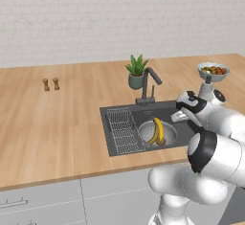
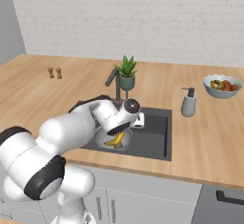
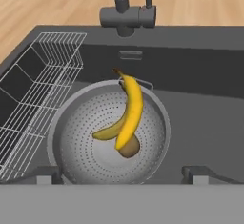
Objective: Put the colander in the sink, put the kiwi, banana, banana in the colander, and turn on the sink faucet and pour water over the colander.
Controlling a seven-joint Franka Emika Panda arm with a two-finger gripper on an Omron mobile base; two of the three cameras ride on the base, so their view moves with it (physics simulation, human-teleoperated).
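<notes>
On the left of the wooden counter [image 1: 57, 123] stand two small brown shakers [image 1: 50, 84], and the dark sink [image 3: 200, 118] is set into it further right, with a wire rack [image 3: 33, 99] on its left side and the colander [image 3: 71, 142] sitting on the basin floor beside the rack. Inside the colander the bright banana [image 3: 131, 108] lies across the duller banana [image 3: 107, 132], its lower end touching the kiwi [image 3: 129, 147]. The gripper [image 3: 121, 174] hangs above the colander with its fingers [image 3: 46, 174] spread wide and empty, the sink faucet [image 1: 148, 86] and a potted plant [image 1: 136, 72] stand behind the basin, and to the right are a soap dispenser [image 2: 188, 102] and a pale-blue fruit bowl [image 2: 222, 86].
</notes>
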